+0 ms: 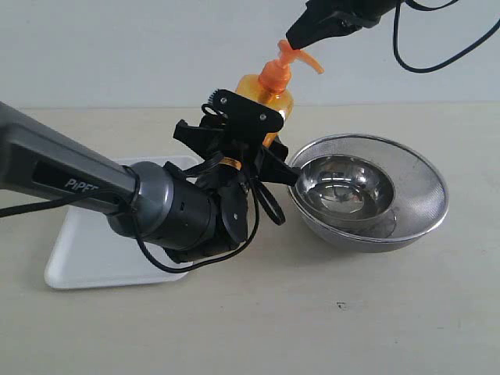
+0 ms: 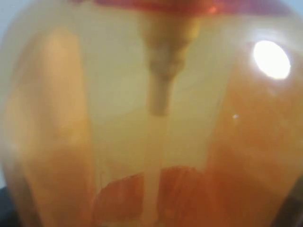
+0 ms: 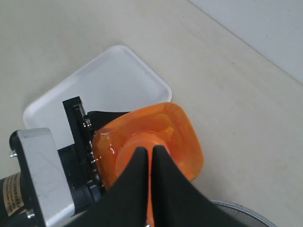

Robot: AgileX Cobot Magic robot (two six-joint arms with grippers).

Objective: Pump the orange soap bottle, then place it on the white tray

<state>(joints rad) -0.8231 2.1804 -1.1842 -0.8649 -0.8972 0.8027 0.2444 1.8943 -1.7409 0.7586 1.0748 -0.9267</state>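
The orange soap bottle (image 1: pixel 271 95) stands upright between the white tray (image 1: pixel 86 250) and the bowls, with its spout pointing over them. My left gripper (image 1: pixel 251 129) is shut on the bottle's body; its base is hidden behind the gripper. The left wrist view is filled by the translucent bottle (image 2: pixel 151 118) with its dip tube inside. My right gripper (image 1: pixel 295 37) is shut, its tips resting on top of the orange pump head (image 1: pixel 281 69). From above, the closed right gripper (image 3: pixel 149 150) covers the pump, with the bottle's shoulder (image 3: pixel 177 127) and the tray (image 3: pixel 113 80) behind it.
A round steel mesh bowl (image 1: pixel 426 176) holding a smaller shiny steel bowl (image 1: pixel 348 183) sits just right of the bottle. The left arm (image 1: pixel 70 176) lies across the tray. A black cable (image 1: pixel 406 55) hangs from the right arm.
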